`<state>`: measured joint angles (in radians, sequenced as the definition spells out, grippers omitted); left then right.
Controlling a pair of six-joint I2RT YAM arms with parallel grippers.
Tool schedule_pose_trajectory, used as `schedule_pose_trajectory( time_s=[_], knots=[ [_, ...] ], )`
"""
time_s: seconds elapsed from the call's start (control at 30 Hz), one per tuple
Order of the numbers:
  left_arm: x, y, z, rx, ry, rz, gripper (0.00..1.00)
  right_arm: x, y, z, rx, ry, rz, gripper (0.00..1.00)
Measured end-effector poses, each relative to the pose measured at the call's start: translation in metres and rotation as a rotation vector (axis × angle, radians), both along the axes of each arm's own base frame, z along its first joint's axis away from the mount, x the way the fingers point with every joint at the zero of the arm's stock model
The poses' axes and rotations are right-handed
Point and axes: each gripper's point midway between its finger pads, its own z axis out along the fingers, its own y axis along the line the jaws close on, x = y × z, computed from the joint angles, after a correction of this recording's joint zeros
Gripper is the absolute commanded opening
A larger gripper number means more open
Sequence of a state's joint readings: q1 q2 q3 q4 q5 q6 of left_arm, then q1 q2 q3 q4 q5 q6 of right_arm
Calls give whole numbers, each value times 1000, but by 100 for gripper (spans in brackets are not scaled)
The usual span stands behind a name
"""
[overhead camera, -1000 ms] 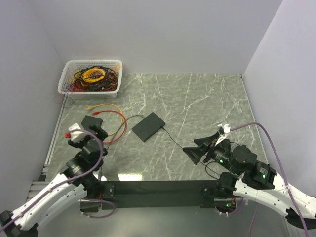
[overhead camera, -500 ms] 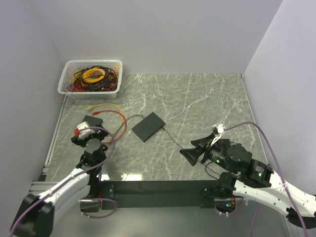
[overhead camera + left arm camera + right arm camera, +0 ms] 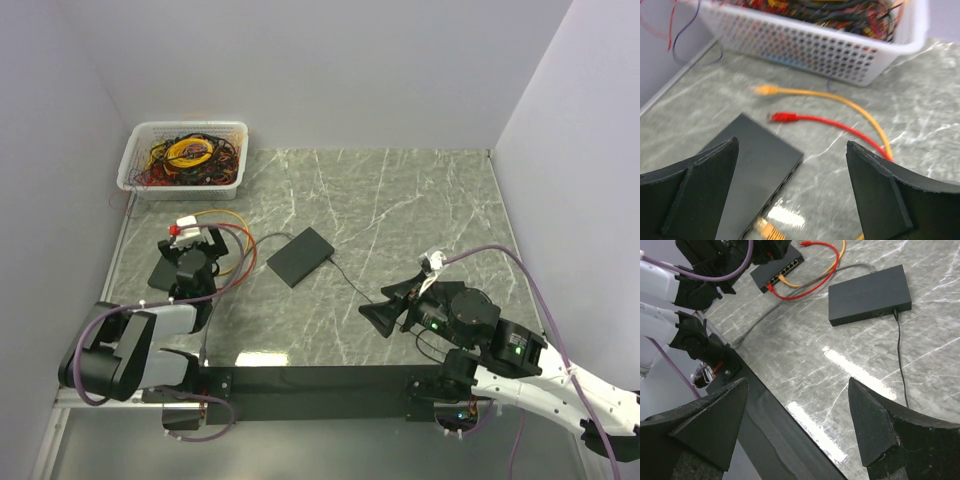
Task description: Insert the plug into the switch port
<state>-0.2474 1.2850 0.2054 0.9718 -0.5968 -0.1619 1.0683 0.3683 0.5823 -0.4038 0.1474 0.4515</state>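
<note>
Matte black slab-shaped switch point(image 3: 757, 160) lies below the left tool point(image 3: 791, 150), spread wide like the right tool point(image 3: 797, 385), both empty.

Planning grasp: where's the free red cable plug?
Left wrist view, left of centre: red cable plug lies between yellow cable plug and flat black switch.

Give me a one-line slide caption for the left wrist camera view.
Open left gripper over the black switch; red plug and yellow plug lie loose beyond, near the white basket.
</note>
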Motion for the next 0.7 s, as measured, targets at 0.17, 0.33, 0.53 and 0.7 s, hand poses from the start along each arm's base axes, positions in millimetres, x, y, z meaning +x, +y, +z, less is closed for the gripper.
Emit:
schedule_pose_trajectory(
  time_s=[0.17,0.33,0.53,0.7],
  knots=[
    [8,-5,10,41,-67,-62,99,2,4,-2,-5,4,4,88],
    [-1,25,-36,32,47,7,99,8,16,-11,-33,18,3,88],
    [16,26,-9,-8,-56,11,100,26,22,-26,-80,29,-68,89],
    [17,26,-8,-14,-62,10,100,71,1,-42,-219,-16,-341,99]
  ],
)
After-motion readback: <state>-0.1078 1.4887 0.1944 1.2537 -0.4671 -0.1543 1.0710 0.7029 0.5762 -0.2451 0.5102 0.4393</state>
